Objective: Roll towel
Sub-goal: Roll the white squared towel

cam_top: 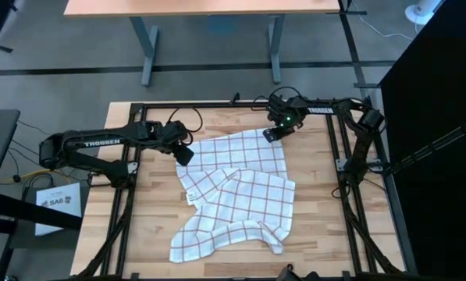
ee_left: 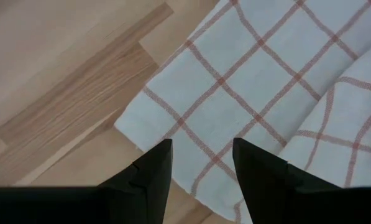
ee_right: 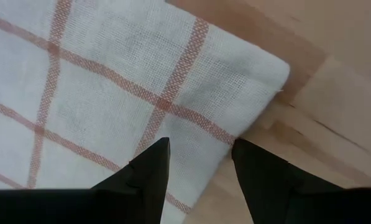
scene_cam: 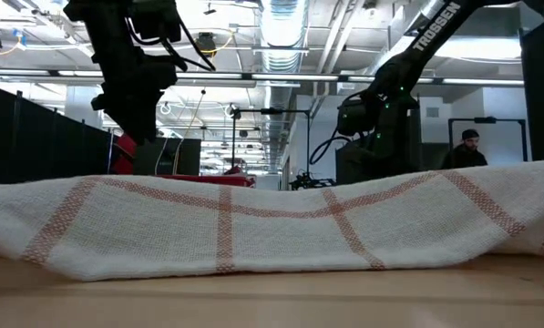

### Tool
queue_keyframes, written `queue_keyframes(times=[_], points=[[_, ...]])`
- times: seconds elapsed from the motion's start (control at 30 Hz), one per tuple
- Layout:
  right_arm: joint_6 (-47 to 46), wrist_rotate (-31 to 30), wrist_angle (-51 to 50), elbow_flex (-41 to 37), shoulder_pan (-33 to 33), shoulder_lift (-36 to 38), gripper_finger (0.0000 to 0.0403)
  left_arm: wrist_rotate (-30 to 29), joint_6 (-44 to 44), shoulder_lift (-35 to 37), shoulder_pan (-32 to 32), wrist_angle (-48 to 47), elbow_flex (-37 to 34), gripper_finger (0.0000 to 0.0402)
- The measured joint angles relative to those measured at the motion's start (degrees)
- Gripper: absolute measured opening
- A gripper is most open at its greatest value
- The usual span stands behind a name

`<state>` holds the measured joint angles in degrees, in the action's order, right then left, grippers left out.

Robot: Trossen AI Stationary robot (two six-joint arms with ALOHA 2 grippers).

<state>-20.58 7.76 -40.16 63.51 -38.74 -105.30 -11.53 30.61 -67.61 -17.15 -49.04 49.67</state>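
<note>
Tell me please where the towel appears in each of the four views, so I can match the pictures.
High view: the towel lies crumpled mid-table, between both arms.
Low view: it fills the foreground as a long low ridge.
Left wrist view: one corner lies under the open left gripper.
Right wrist view: another corner lies under the open right gripper.
Shared landmark: its grid lines.

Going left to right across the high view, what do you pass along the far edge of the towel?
Left gripper, open over the towel's left far corner → towel lying crumpled on the wooden table → right gripper, open over the towel's right far corner.
</note>
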Motion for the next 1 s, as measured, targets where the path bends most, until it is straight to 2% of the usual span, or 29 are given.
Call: queue_keyframes(times=[0.13,0.43,0.83,1.0], points=[[0.0,0.1,0.2,0.0,0.0,0.0,0.0129,0.0,-0.8,0.0,0.0,0.0,0.0,0.0154],[2.1,0.2,0.3,0.0,-0.2,0.0,0.0011,0.0,-1.7,0.0,0.0,0.0,0.0,0.0154],[6.4,-0.3,-2.5,4.2,-9.4,2.4,0.0,0.0,-1.7,0.0,0.0,0.0,0.0,0.0154],[9.2,-0.3,-4.9,4.7,-13.0,2.4,0.0,-1.4,1.4,0.0,0.0,-0.1,0.0,0.0154]])
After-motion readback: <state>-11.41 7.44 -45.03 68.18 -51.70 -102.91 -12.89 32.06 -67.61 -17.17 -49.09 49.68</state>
